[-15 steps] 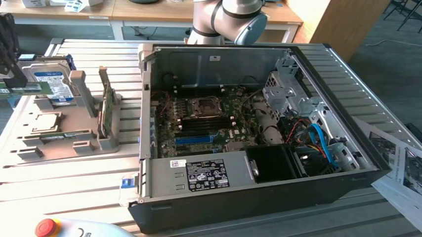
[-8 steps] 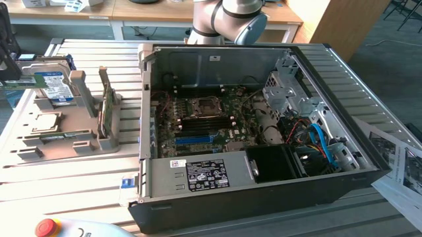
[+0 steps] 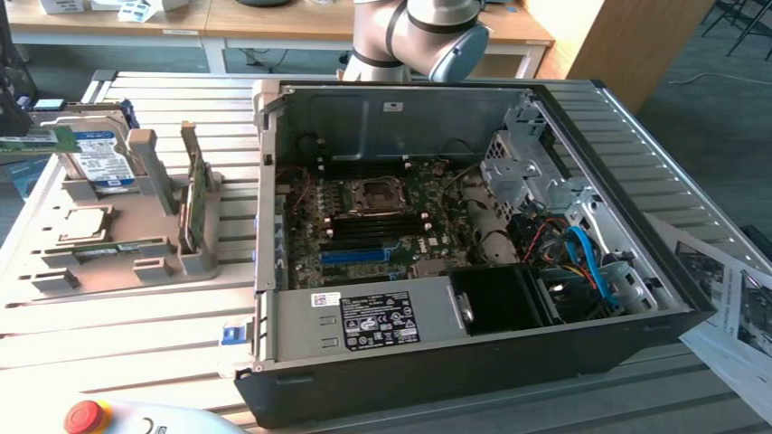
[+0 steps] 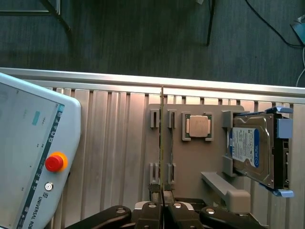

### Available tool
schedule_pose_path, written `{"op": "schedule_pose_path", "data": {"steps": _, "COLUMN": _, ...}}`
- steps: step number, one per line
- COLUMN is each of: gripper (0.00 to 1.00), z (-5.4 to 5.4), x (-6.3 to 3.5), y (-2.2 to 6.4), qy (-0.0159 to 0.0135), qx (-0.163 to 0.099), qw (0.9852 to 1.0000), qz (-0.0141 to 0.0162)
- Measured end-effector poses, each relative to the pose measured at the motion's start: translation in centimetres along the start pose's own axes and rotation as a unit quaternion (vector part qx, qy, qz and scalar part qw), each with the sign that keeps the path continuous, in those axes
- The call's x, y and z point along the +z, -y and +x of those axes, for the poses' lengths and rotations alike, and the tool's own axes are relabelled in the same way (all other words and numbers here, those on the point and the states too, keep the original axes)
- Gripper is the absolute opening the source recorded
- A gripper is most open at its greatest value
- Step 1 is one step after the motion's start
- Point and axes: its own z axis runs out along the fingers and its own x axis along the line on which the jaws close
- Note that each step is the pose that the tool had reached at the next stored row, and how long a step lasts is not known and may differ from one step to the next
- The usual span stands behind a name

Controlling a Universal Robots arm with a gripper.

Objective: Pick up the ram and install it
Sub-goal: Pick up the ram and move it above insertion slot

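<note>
Arm (image 3: pixel 417 36) runs off the exterior view's upper edge. Pendant (image 3: pixel 133 418) sliced by the lower edge, papers (image 3: pixel 729 307) by the exterior view's right. Wrist view: ram (image 4: pixel 162 143) edge-on, both its faces hidden; gripper (image 4: pixel 162 206) cropped by the picture's edge; hard drive (image 4: pixel 252 150) label too small to read.

Hard drive (image 3: pixel 97 158) in tray (image 3: pixel 139 217), tray exterior view's left of case (image 3: pixel 399 127)

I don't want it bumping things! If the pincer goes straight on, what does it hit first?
Probably the grey parts tray: the pincer, shut on the ram, points down at it, so the ram's edge would touch first. The gap is hard to judge.
</note>
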Motion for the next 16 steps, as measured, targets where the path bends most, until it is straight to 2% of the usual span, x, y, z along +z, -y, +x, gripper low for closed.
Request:
{"op": "schedule_pose_path", "data": {"steps": 10, "gripper": 0.12, "z": 0.00, "x": -0.07, "y": 0.02, "qy": -0.0003, "qx": 0.000, "qw": 1.0000, "qz": -0.0003}}
{"op": "schedule_pose_path", "data": {"steps": 16, "gripper": 0.12, "z": 0.04, "x": -0.07, "y": 0.43, "qy": -0.0003, "qx": 0.000, "qw": 1.0000, "qz": -0.0002}}
